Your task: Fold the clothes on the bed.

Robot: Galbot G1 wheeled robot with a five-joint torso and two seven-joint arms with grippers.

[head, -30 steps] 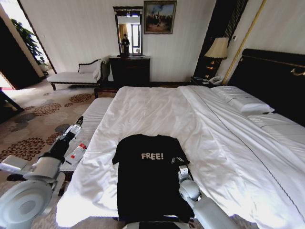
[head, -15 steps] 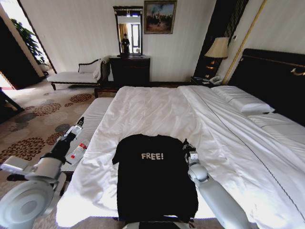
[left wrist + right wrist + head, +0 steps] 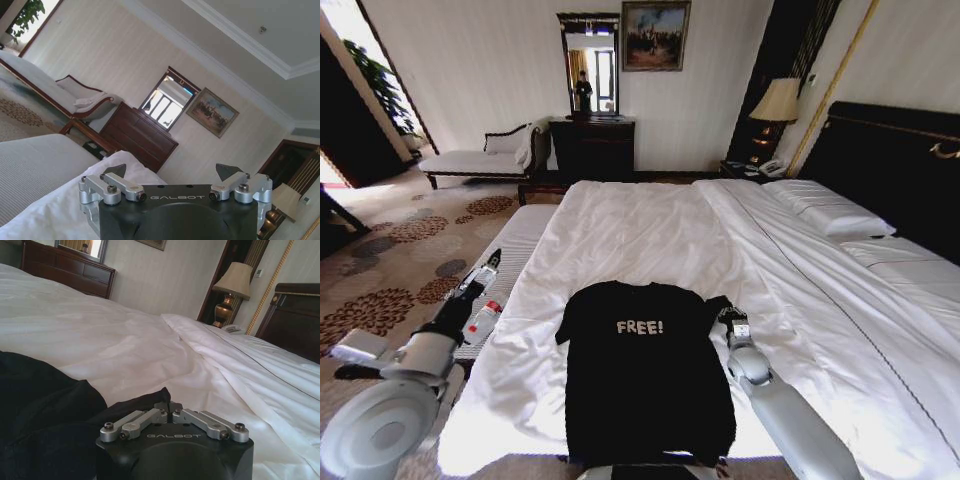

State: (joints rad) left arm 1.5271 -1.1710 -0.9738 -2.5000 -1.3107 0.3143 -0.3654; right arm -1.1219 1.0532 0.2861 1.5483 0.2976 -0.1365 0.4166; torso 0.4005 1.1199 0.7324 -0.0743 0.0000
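Jaws of the right gripper (image 3: 168, 406) pinch the black T-shirt's (image 3: 645, 370) right sleeve (image 3: 713, 304), pulling it outward to spread it flat. Left gripper (image 3: 173, 176) hangs spread beside the bed (image 3: 650, 225), idle.

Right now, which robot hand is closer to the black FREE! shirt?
The right. The right gripper is shut on the T-shirt at its sleeve edge, on the bed. The left gripper hangs open off the bed's side, apart from the shirt.

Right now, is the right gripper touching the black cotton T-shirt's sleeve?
Touching. In the right wrist view the right gripper has its fingers closed on the sleeve tip of the black T-shirt.
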